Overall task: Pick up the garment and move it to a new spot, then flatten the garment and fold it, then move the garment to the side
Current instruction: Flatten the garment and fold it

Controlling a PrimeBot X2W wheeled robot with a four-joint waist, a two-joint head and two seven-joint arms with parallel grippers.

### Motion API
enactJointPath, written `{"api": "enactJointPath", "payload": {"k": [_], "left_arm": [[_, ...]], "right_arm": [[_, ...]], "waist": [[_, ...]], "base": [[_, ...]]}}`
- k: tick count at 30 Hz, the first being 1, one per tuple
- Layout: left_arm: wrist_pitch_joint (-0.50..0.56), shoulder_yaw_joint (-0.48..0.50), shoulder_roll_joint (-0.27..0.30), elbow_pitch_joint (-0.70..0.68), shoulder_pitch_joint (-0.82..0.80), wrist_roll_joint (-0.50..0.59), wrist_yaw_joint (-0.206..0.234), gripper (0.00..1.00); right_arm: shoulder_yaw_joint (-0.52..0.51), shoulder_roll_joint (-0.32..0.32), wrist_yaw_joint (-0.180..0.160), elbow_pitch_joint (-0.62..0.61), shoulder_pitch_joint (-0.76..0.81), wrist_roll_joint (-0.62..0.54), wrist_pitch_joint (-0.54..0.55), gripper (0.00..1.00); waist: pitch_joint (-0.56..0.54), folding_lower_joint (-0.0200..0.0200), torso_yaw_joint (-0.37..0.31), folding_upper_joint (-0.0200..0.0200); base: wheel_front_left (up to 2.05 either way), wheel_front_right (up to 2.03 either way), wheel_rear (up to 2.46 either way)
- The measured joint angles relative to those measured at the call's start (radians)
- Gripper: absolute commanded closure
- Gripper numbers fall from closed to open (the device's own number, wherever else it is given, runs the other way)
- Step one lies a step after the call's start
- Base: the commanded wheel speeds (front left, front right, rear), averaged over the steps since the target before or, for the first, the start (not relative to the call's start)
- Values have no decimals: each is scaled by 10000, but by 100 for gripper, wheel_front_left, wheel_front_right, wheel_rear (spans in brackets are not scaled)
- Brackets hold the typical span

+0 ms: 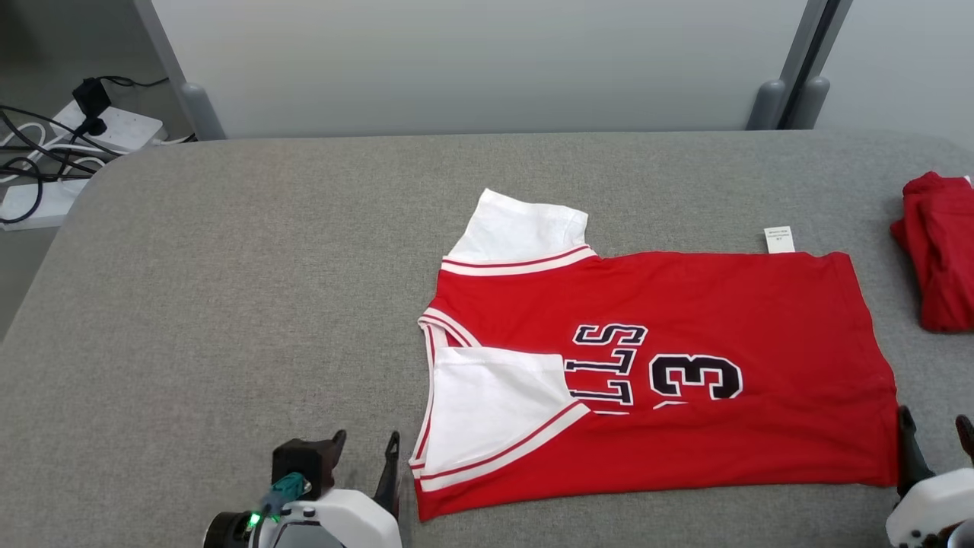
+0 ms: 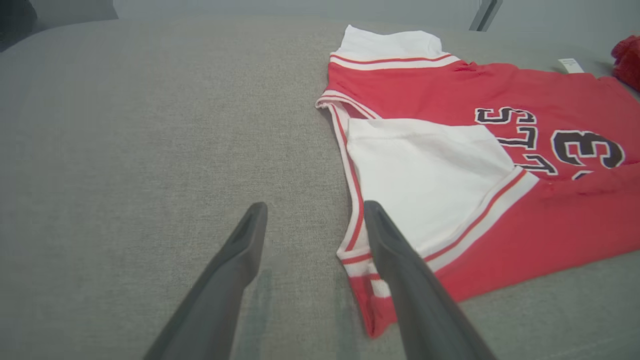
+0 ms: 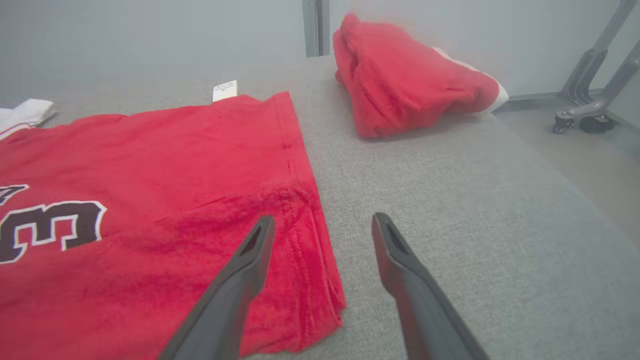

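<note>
garment: red jersey, lying flat
left gripper: jaws apart, empty, beside garment's collar end
right gripper: jaws apart, empty, at garment's hem corner

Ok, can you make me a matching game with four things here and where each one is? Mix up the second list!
1. jersey
2. label
3. bunched red cloth
4. power strip

A. off the table, far left
B. at the table's right edge
C. white, poking out from the jersey's far edge
D. spread out mid-table, showing a 3

Pairs: 1-D, 2-C, 3-B, 4-A.
</note>
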Motion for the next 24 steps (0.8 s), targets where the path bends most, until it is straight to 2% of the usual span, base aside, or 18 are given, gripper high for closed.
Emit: {"api": "enactJointPath", "payload": {"k": [9,12,18,24], "left_arm": [[-1707,782,12,-533,230,-65,257,0],[-2067,955,17,-894,248,0,251,0],[-2347,1375,-42,-1494,590,272,-75,0],[-2349,1776,-242,-1620,895,834,-487,0]], "right_arm": [[33,560,0,-2801,781,-552,-2,0],[426,652,-2,-3877,1076,-529,-2,0],[1338,629,0,-5430,1621,-140,-6,0],[1383,575,-4,-5701,2087,-42,-6,0]], "waist": [[-529,-1,111,0],[-655,-1,143,0],[-775,-1,111,-1],[-788,-1,71,0]], "base": [[0,0,0],[0,0,0],[0,0,0],[0,0,0]]}}
